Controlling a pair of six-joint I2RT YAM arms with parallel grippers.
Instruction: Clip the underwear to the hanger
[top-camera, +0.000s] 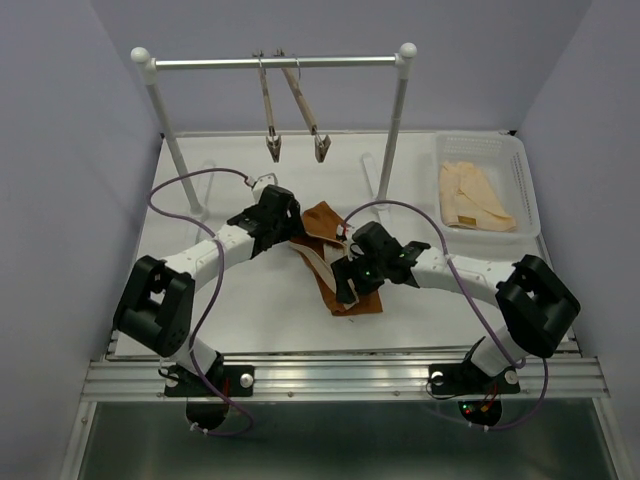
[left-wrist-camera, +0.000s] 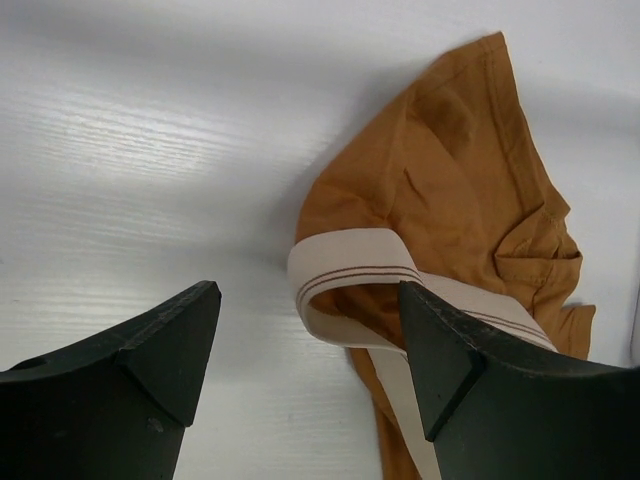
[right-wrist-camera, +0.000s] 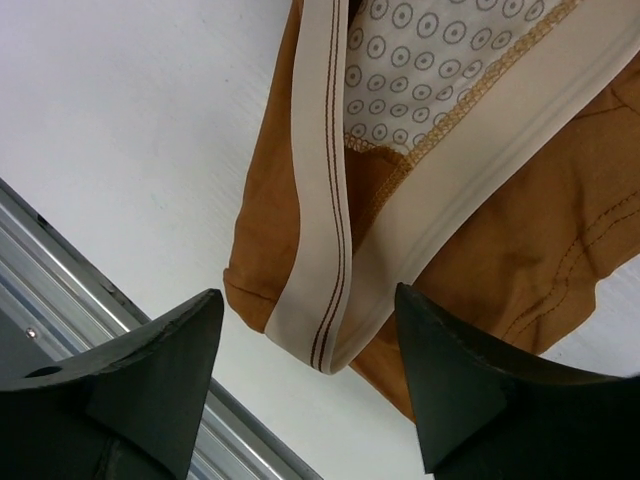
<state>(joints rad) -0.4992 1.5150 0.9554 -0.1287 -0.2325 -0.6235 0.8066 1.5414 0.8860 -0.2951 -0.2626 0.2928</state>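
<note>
The rust-brown underwear lies crumpled on the white table between my two arms, its tan waistband looped along it. In the left wrist view the underwear has a waistband fold lying between my fingers. My left gripper is open and empty over that fold. In the right wrist view the underwear shows its other waistband corner between the fingers. My right gripper is open and empty over it. Two light-wood hangers hang tilted from the steel rail at the back.
A white basket with pale cream garments stands at the back right. The rail's white posts stand on the table behind the arms. The table's metal front edge runs close to the right gripper.
</note>
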